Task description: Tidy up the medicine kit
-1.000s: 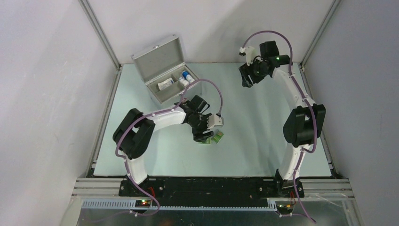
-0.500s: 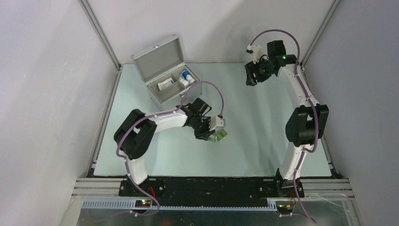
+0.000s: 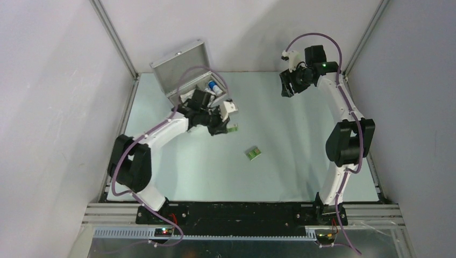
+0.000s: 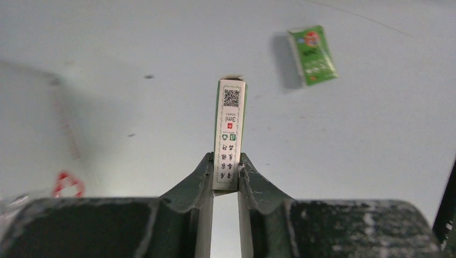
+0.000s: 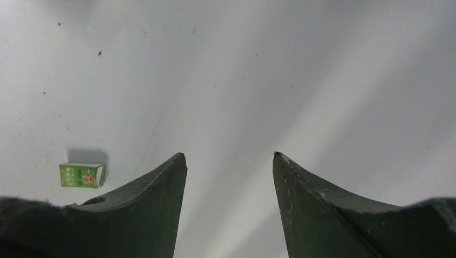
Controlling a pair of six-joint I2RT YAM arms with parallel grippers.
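Two small cartons sit outside the medicine kit, which stands open at the far-left corner of the desk. The left gripper is clenched on a slim white-and-green carton just beside the kit, while a green carton lies flat near the desk's middle. The right gripper hangs released, empty, near the far-right corner.

You have the medicine kit at the far left of the worktop. Just near and right of it hangs the left gripper, a small carton between its jaws. A second carton lies on the worktop, nearer and further right. The right gripper sits far right.
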